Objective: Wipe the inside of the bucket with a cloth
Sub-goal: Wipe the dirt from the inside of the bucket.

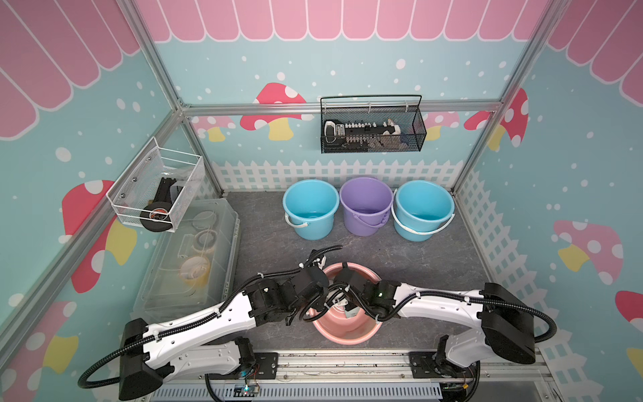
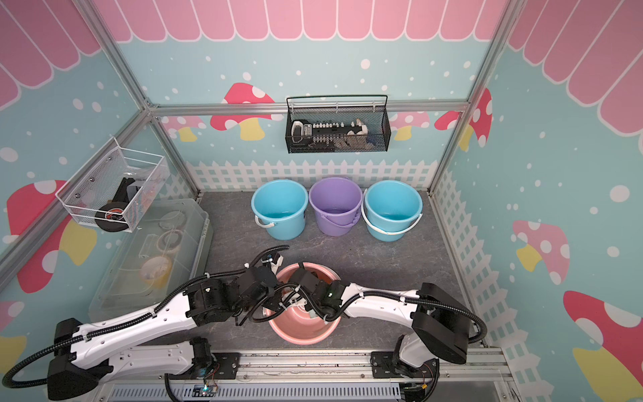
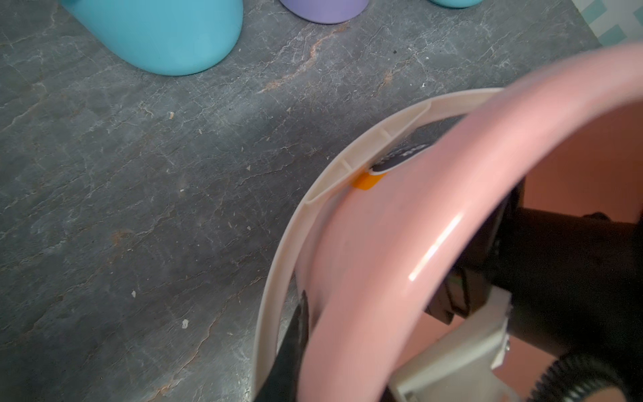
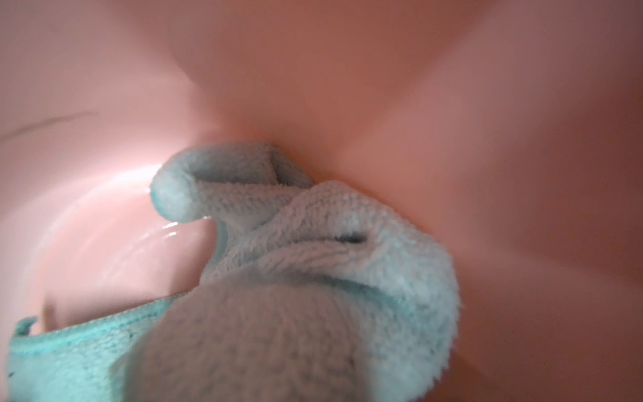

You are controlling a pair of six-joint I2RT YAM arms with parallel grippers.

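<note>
Where the grey stone-look worktop [image 1: 435, 250] meets mint mushroom-print walls, two blue buckets [image 1: 310, 209] flank a purple bucket [image 1: 366, 205] along its back edge; a clear lidded box [image 1: 195, 257] lies along the left edge. The pink bucket [image 1: 348, 336] stands near the front edge's middle, its mouth mostly covered by both arms. The left gripper [image 3: 308, 313] pinches its rim, the inner finger hidden. The right gripper, buried under the cloth [image 4: 313, 278], is clamped on it against the blurred inner wall.
</note>
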